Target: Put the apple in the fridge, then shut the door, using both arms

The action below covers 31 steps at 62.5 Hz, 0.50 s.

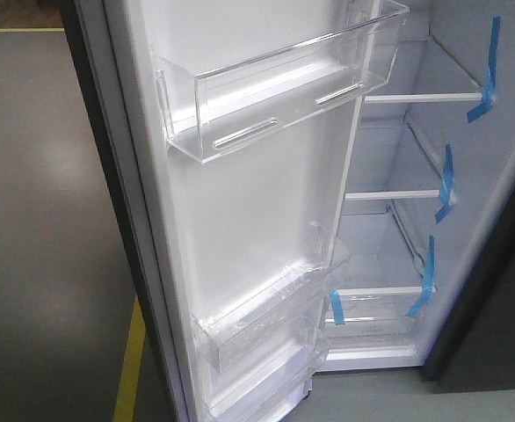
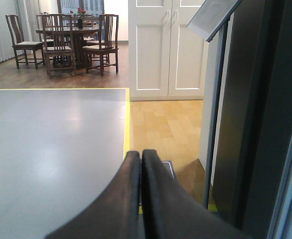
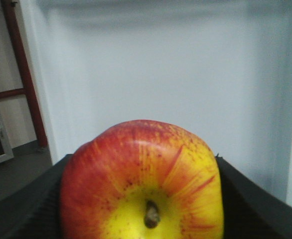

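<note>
The red apple (image 3: 142, 181) with a yellow patch round its stem fills the lower right wrist view, clamped between my right gripper's black fingers (image 3: 245, 204), facing a white wall. The fridge (image 1: 398, 246) stands open in the front view, white inside with glass shelves and blue tape strips (image 1: 445, 183). Its door (image 1: 249, 220) is swung open at centre-left, white liner with clear bins (image 1: 279, 88). My left gripper (image 2: 140, 155) is shut and empty, beside a dark grey panel edge (image 2: 245, 124). Neither gripper shows in the front view.
A grey floor with a yellow line (image 1: 127, 369) lies left of the door. The left wrist view shows white cabinet doors (image 2: 168, 47), wood flooring (image 2: 163, 129) and a dining table with chairs (image 2: 71, 40) far back. A red-brown post (image 3: 24, 74) stands at left.
</note>
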Available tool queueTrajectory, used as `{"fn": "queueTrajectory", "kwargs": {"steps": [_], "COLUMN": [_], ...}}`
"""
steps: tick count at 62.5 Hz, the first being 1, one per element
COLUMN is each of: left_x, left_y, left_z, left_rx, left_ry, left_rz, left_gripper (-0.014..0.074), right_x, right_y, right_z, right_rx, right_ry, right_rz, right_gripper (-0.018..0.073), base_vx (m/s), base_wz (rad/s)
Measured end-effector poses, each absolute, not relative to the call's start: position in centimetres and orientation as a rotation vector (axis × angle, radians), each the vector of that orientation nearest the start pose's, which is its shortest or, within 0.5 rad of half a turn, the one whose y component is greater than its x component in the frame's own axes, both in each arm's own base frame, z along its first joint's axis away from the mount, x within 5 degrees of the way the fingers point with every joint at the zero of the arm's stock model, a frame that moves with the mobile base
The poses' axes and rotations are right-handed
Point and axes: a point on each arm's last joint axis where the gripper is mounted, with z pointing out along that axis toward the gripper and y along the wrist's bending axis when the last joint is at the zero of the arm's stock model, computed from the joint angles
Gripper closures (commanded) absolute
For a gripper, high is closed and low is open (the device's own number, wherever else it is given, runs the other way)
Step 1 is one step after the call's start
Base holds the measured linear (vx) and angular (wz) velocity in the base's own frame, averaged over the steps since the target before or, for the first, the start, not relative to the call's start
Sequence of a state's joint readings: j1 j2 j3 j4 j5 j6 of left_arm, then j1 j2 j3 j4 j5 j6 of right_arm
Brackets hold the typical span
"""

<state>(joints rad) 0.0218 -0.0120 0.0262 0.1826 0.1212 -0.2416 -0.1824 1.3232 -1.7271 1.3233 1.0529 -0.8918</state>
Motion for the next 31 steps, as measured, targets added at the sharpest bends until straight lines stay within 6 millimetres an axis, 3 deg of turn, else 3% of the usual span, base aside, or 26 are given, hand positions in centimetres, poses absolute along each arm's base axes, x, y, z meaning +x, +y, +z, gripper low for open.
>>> {"fn": "queueTrajectory", "kwargs": {"steps": [7,13,31], "left_x": [5.6,5.6,5.6], "left_y": [0.3,0.3,0.3], "left_z": [19.4,19.4,19.4], "left_rx": [-0.083,-0.083,-0.083], "left_ry": [1.615,1.615,1.615], "left_rz": [-0.012,-0.012,-0.012], "left_gripper": [0.0603,0.0603,0.0603], "right_x": [27.7,30.8,35.6], "right_y": [4.1,5.9,8.8], "right_z": [52.9,50.5,46.6], "right_rx": [-0.558,-0.611,-0.627], "right_ry": [1.475,1.497,1.557], "right_rz": [0.779,0.803,0.696], "right_gripper": [0.0564,0.0563,0.0547], "base_vx": [0.00,0.00,0.00], "base_wz": [0.00,0.00,0.00]}}
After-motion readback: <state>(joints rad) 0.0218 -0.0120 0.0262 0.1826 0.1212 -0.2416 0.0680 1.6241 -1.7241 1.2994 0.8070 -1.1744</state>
